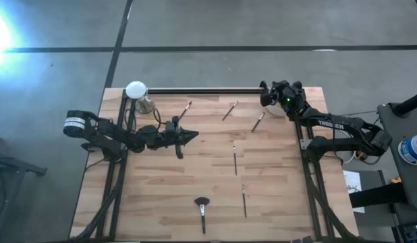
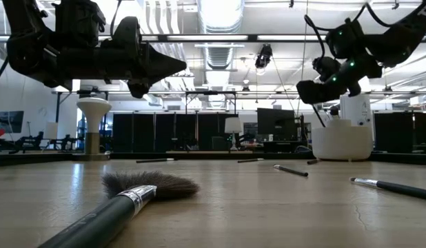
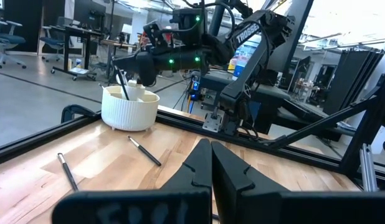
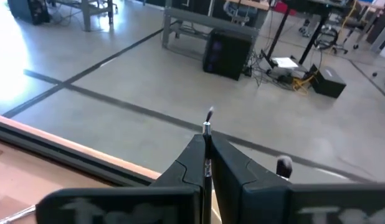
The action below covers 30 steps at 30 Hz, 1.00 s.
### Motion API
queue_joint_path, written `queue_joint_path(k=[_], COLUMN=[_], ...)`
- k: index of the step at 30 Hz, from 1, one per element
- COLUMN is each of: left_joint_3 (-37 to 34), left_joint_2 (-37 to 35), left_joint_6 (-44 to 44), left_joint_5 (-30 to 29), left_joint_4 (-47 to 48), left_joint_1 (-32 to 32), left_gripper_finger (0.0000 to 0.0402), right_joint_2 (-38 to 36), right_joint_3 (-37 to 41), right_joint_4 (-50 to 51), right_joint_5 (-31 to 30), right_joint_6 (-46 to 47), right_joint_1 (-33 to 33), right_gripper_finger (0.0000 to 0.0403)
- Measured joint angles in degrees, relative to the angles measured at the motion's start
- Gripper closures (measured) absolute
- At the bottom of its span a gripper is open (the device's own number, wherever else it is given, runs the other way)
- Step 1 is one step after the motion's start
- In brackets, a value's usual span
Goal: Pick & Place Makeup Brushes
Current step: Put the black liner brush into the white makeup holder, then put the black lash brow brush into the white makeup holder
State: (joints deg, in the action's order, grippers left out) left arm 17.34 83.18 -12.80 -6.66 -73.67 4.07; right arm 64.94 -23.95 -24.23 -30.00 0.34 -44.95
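Several makeup brushes lie flat on the wooden table: three near the far edge (image 1: pixel 185 110) (image 1: pixel 229 111) (image 1: pixel 258 121), two in the middle right (image 1: pixel 235 160) (image 1: pixel 244 200), and a fluffy-headed one (image 1: pixel 202 209) (image 2: pixel 130 200) near the front. A white ribbed cup (image 3: pixel 130 111) (image 2: pixel 340 141) stands at the far right corner. Above it, my right gripper (image 4: pixel 207 142) (image 1: pixel 264 94) is shut on a thin brush (image 3: pixel 121 87). My left gripper (image 1: pixel 193 137) (image 3: pixel 211 149) hovers shut and empty over the table's left middle. My right gripper pinches the thin brush between its two fingertips, on the handle just behind the silvery ferrule (image 4: pixel 207 132). The bristle tip (image 4: pixel 209 114) sticks out past the fingertips. The brush is lifted clear of the table and slants down (image 2: pixel 318 116) into the cup's mouth.
A white round-topped stand (image 1: pixel 135 90) (image 2: pixel 94 110) is at the far left corner. Black frame rails (image 1: pixel 202 90) run along the table's far edge and sides. Bare wood lies between the scattered brushes in the middle.
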Motion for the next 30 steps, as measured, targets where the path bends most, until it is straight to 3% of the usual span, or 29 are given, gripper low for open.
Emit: queue_joint_path(k=[13, 25, 30], left_joint_3=[0.00, 0.00, 0.00], left_joint_2=[0.00, 0.00, 0.00], left_joint_6=[-0.61, -0.66, -0.66], left_joint_5=[0.00, -0.01, -0.02], left_joint_4=[-0.02, -0.02, 0.02], left_joint_1=[0.01, 0.01, 0.09], left_gripper_finger=[0.0402, 0.0402, 0.0402], right_joint_2=[0.03, 0.02, 0.01], right_joint_3=[0.21, -0.69, -5.49], right_joint_4=[3.46, 5.53, 14.69], right_joint_5=[-0.02, -0.03, -0.02], right_joint_6=[3.55, 5.32, 6.74], right_joint_1=[-1.00, -0.96, -0.72], right_gripper_finger=[0.0389, 0.0325, 0.0319])
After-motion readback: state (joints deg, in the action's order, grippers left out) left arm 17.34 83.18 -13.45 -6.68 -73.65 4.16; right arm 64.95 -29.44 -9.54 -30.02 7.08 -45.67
